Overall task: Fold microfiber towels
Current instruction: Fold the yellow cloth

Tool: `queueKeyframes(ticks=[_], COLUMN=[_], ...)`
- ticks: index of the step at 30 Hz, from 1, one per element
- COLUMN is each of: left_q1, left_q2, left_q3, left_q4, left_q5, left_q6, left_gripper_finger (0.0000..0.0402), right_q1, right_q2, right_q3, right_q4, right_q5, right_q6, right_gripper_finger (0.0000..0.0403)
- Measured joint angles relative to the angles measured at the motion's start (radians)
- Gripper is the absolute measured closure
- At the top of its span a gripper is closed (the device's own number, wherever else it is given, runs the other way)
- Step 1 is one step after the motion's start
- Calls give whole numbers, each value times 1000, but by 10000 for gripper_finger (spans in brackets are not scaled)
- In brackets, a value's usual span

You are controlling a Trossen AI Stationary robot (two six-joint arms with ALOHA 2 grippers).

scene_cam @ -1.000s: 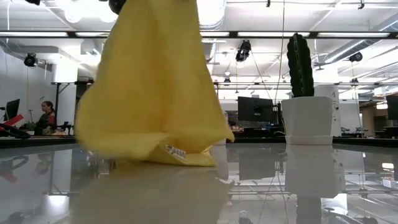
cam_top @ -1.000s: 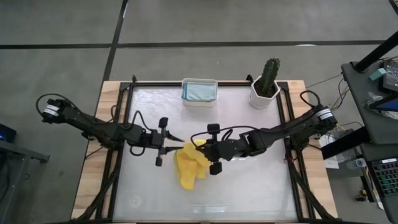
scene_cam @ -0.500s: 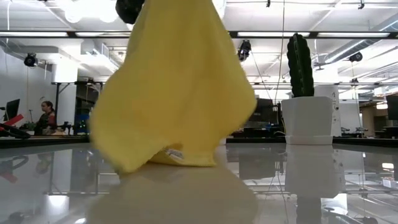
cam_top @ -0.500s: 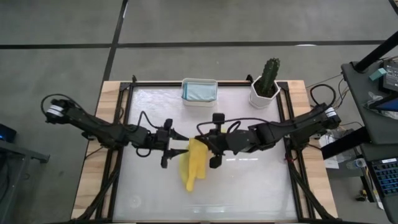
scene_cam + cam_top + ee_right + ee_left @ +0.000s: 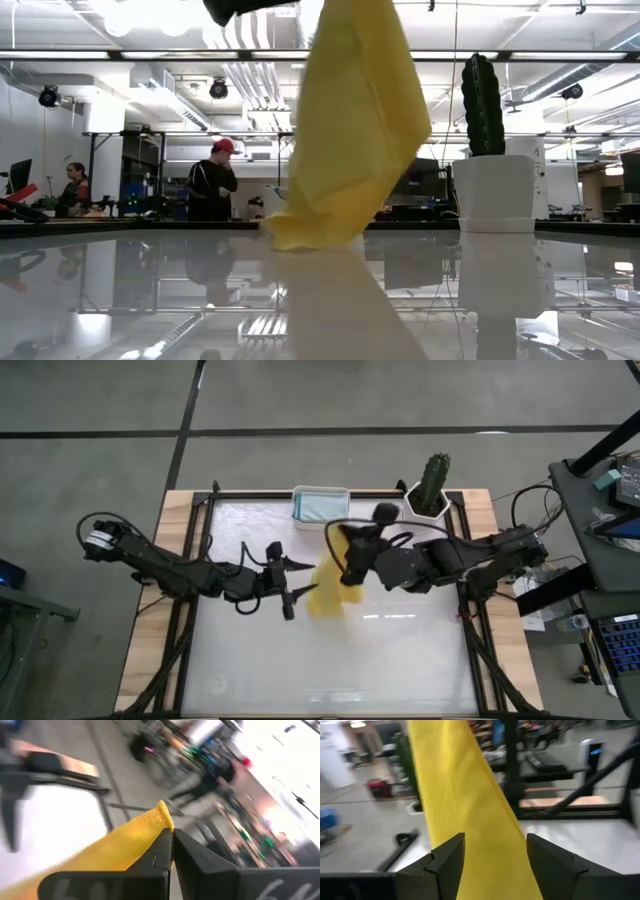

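Note:
A yellow microfiber towel (image 5: pixel 330 588) hangs in a long narrow drape (image 5: pixel 350 130) over the middle of the table. My right gripper (image 5: pixel 340 540) is above it, shut on its top. Whether the towel's lower end (image 5: pixel 300 238) touches the table, I cannot tell. My left gripper (image 5: pixel 304 579) comes in level from the left and is open. Its two fingers stand on either side of the hanging towel (image 5: pixel 470 795). Whether they touch the towel, I cannot tell. My right gripper pinches the towel's top edge (image 5: pixel 161 820) between its two shut fingers (image 5: pixel 155 852). A small tip of cloth sticks out past the fingertips. The fingers reach in about level from the table's right side. The towel hangs slack below them.
A white tub (image 5: pixel 321 506) with a pale blue cloth in it stands at the far edge. A cactus in a white pot (image 5: pixel 428 495) is at the far right. People (image 5: pixel 212 180) show in the room behind. Bare table lies toward the near edge.
My right gripper has risen and gone toward the far edge, drawing the towel up. The towel's heaped lower part has left the table and now hangs as a narrow drape. My left gripper has opened and moved toward the right, up to the towel.

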Motion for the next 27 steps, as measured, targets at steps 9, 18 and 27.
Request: queueKeyframes(ticks=[9, 18, 27], left_q1=[6, 8, 82], left_q2=[65, 262, 320], left_q3=[2, 13, 13], left_q4=[60, 219, 211], left_q5=[-101, -286, -321], left_q6=[-5, 9, 48], left_gripper_finger=[204, 204, 205], right_q1=[-5, -5, -2], right_q2=[1, 5, 6], right_q3=[78, 78, 77], right_q4=[-150, -146, -146], right_q5=[155, 205, 197], right_q6=[264, 309, 300], right_gripper_finger=[394, 394, 394])
